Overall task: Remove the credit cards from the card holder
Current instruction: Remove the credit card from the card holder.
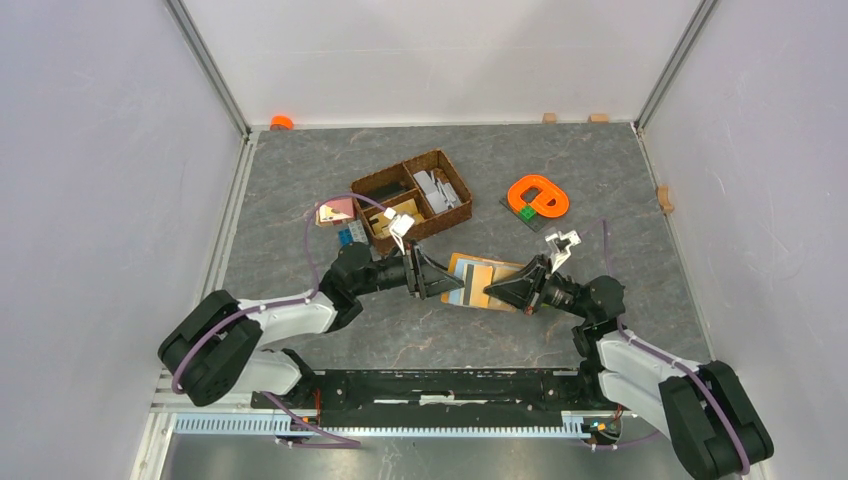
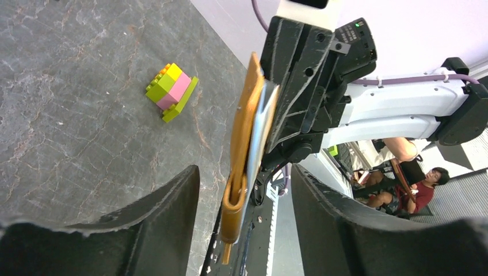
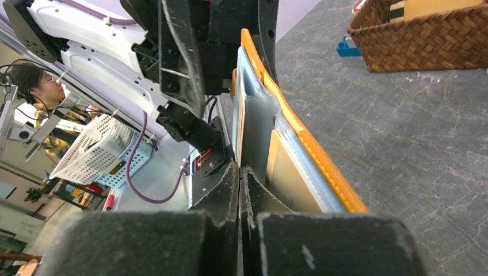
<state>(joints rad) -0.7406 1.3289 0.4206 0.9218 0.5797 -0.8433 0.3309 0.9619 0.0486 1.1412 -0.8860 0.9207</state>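
The card holder (image 1: 478, 282) is at the middle of the table (image 1: 300, 180), strung between the 2 grippers, just near of the basket (image 1: 412, 195). It lies open, its inside facing up. From above it shows tan and pale blue panels with a dark stripe across them. Its outer skin is mustard orange and looks like leather.

In the left wrist view it is seen edge-on as a thin orange slab (image 2: 241, 132) with a looped fold at the near end, and grey-blue leaves lie against it.

The left gripper (image 2: 244, 172) stands wide apart, 1 finger on each side of the holder's left edge, with a gap on both sides and no touch.

The right gripper (image 3: 241, 192) is pressed together near the holder's middle, pinching a thin grey-blue leaf (image 3: 256, 129). I cannot tell whether that leaf is a card or a pocket.

An orange ring (image 1: 538, 197) lies behind and a little right of the holder, well apart. A small stack of yellow, pink and green bricks (image 2: 171, 91) sits on the table.
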